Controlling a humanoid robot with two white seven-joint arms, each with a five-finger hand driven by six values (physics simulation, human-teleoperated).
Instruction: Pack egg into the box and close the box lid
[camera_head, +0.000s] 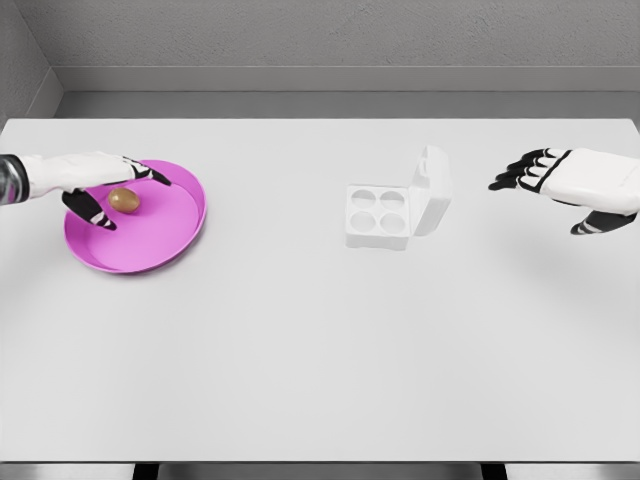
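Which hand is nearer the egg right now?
Left. The left hand is over the pink plate, its fingers spread around the egg but not closed on it. The right hand hovers far across the table, beyond the open box.

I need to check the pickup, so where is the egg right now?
In the head view the egg lies on the pink plate at the table's left side, between the spread fingers of the left hand, far left of the open egg box.

Brown oval egg (124, 200); magenta round plastic plate (160, 240); white four-cup moulded box (392, 212); plain white flat table (320, 360); white hands, black fingertips.
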